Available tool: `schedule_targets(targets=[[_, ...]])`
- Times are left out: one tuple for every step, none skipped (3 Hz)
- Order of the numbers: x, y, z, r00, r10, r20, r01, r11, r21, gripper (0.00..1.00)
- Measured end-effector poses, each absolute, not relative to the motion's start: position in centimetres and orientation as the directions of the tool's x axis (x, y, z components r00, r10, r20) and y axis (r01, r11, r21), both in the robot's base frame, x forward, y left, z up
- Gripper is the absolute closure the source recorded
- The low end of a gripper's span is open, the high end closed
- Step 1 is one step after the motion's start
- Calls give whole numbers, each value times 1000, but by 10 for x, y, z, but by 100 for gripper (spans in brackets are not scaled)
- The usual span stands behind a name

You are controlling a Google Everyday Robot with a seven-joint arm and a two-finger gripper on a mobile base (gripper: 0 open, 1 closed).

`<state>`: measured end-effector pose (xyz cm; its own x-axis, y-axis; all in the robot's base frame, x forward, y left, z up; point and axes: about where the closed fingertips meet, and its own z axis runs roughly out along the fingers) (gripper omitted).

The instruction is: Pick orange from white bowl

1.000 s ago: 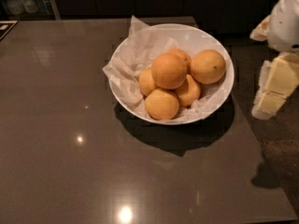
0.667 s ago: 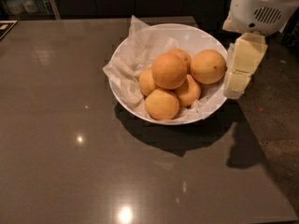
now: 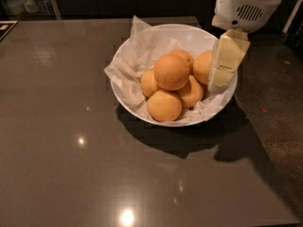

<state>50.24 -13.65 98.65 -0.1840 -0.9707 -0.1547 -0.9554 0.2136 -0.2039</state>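
Hovering at the right edge of the wide, shallow, glossy white bowl (image 3: 142,111), the robot's cream-coloured gripper (image 3: 221,82) hangs down from a white vented wrist housing (image 3: 244,6) that sits above and just behind the bowl's right rim. We cannot tell whether the gripper is open or closed, since it reads to us as a single pale slab. Its tip hovers above the bowl's right side, directly in front of the large, round, smooth yellow-orange orange (image 3: 202,66), which lies against the bowl's right inner wall and is partly covered by the gripper; whether the two touch we cannot say. Crumpled white paper lining (image 3: 130,67) spills over the bowl's left rim. At the bowl's centre another big round orange fruit (image 3: 171,71) sits on top of the pile, with smaller oranges (image 3: 164,105) below it toward the bowl's front and left. The bowl rests on a dark grey-brown glossy tabletop (image 3: 71,126).
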Motion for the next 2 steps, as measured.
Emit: schedule_targets(targets=[[510, -106, 983, -170, -973, -155, -964, 197, -179, 0], [513, -80, 977, -174, -972, -161, -969, 197, -147, 0]])
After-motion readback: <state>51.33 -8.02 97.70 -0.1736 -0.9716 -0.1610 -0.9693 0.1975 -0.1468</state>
